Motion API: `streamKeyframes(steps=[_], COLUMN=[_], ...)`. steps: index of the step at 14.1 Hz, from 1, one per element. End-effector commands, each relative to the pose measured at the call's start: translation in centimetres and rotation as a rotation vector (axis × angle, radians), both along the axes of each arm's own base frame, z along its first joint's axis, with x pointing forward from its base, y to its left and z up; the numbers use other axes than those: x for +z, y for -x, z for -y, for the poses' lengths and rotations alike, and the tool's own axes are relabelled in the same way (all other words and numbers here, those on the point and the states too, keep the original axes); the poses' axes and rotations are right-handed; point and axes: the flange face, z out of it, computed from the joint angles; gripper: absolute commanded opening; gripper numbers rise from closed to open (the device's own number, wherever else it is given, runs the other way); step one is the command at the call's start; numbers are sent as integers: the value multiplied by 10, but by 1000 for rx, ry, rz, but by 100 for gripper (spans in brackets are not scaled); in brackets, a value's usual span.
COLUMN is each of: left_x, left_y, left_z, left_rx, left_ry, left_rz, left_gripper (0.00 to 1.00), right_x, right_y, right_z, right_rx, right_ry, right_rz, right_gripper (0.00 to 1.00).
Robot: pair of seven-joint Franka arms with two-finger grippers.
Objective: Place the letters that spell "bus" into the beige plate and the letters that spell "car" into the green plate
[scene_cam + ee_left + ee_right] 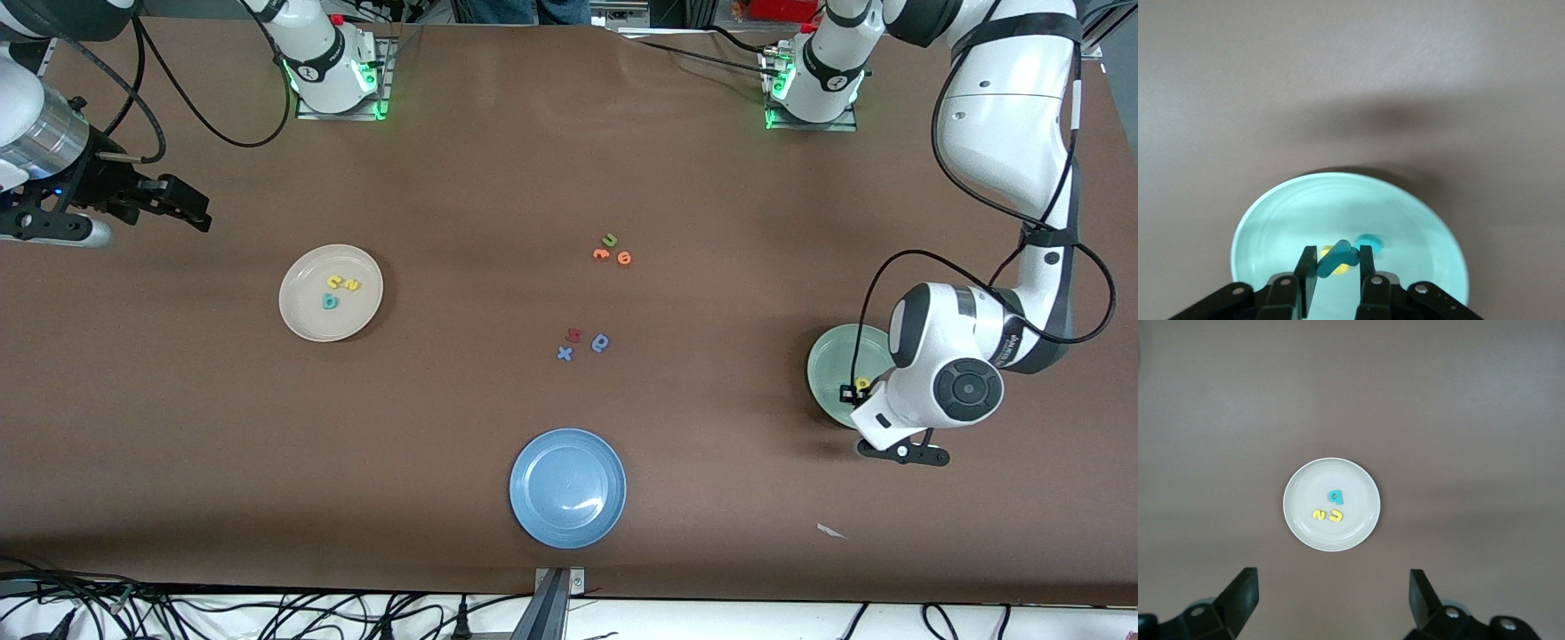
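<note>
Hanging slantwise between the left gripper's [1336, 263] fingers [1309, 270], a teal letter [1337, 258] sits just over the green plate [1271, 220]; its long axis runs diagonally across the narrow gap. The fingers stand close on either side of it, though whether they truly pinch it cannot be told. Under it in the plate lie a yellow letter [1331, 252] and another teal letter [1369, 243]. Toward the right arm's end of the table, the beige plate [307, 324] holds the teal "b" [330, 301] and two yellow letters [342, 284]. High over the table beside that plate hangs the right gripper [1331, 593], spread wide and empty.
</note>
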Motion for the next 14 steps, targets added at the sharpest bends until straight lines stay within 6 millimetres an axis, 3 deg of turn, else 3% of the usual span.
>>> streamKeyframes(steps=[1, 5, 10, 14], left_x=[2, 33, 100, 162], left_y=[1, -2, 10, 28], left_z=[-5, -6, -6, 1], left_rx=[-75, -58, -34, 45], left_ry=[-4, 6, 4, 57], left_rz=[-20, 20, 0, -15], left_gripper=[100, 100, 100, 100], right_x=[5, 5, 13, 8], right_y=[-1, -2, -6, -12], right_z=[-2, -3, -7, 6], right_rx=[12, 17, 9, -19], right_ry=[-2, -1, -7, -26], right_rz=[-2, 3, 37, 36], right_gripper=[100, 100, 100, 100])
